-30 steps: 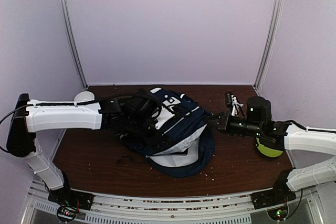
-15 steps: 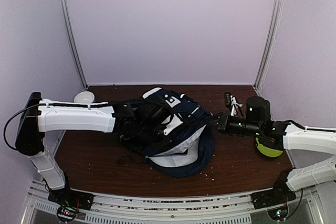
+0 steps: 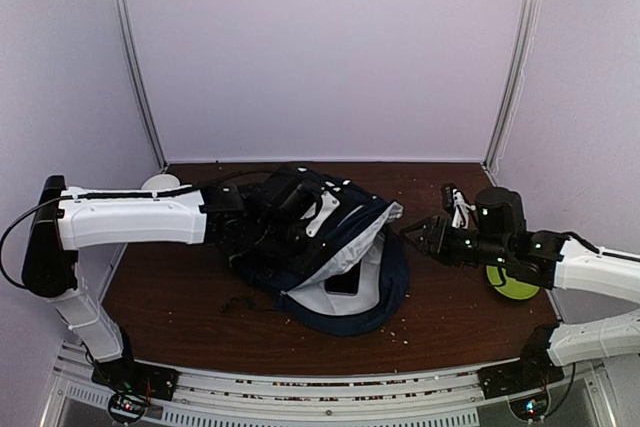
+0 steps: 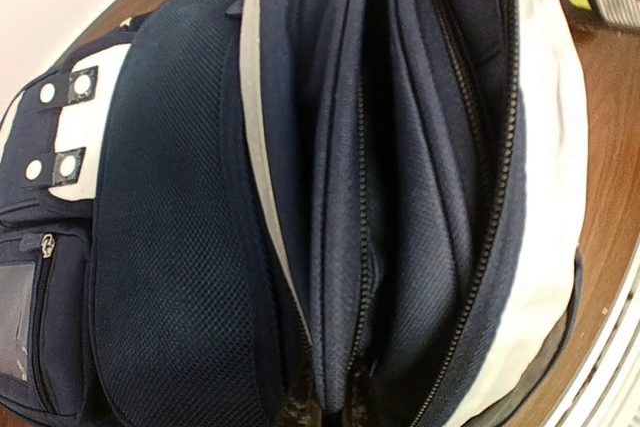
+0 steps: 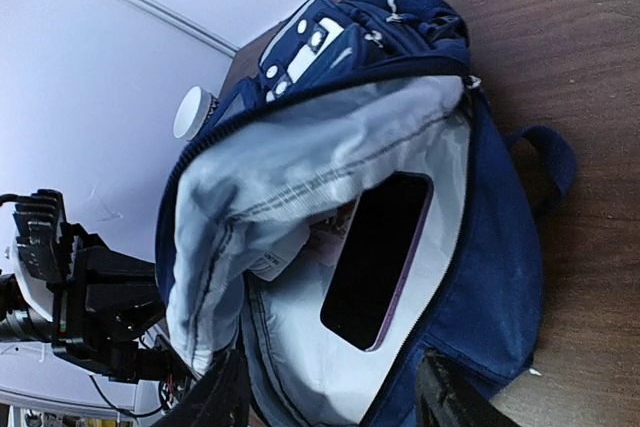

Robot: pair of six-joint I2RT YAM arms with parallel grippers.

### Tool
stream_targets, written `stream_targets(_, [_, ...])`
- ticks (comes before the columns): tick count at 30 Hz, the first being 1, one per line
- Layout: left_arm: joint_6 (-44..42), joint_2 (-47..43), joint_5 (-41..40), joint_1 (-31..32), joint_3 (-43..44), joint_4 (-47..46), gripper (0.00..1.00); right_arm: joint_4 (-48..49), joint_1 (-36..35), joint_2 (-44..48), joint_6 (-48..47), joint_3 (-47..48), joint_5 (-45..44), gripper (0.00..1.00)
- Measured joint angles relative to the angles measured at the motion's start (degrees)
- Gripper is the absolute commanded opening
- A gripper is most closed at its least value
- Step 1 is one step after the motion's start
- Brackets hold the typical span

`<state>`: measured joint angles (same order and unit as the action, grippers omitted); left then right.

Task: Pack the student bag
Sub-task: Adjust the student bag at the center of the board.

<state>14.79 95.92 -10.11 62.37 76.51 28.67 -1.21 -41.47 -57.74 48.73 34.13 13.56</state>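
Placement: finding the student bag (image 3: 335, 247) lying on the brown table (image 3: 180, 297) at centre frame in the overhead view, mouth facing lower right. Noting the left gripper (image 4: 328, 413) clamped tight on a fold of navy fabric at the bottom edge of the left wrist view; judging this as lifting the upper wall so as to hold the main compartment agape. Noting the right gripper (image 5: 332, 392) standing open with nothing between its fingers, hanging just off the mouth at the lower edge of the right wrist view; judging it free for fetching or nudging an item. Seeing a dark flat slab (image 5: 378, 259), phone-like, lying inside against the pale lining.

Appearance: showing navy mesh panels, white stripe trim, a white patch with round studs at upper left of the left wrist view, zip tracks running open along several pockets, light grey lining bulging outward, one dark strap looping at the right of the right wrist view. Registering a white cup (image 3: 160, 185) at left and a lime-green object (image 3: 512, 285) under the right arm, both outside the bag.
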Motion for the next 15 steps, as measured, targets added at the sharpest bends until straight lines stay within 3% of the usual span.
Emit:
stream_targets(7, [7.30,5.70,1.53,-0.70,6.29,-2.36,0.00,-5.95,-5.60,6.12,5.68,0.13,-7.32,0.53])
stream_targets(15, [13.73,10.38,4.22,-1.25,8.35,-7.43,0.00,-6.25,-9.88,0.42,8.20,3.78,-10.73,0.53])
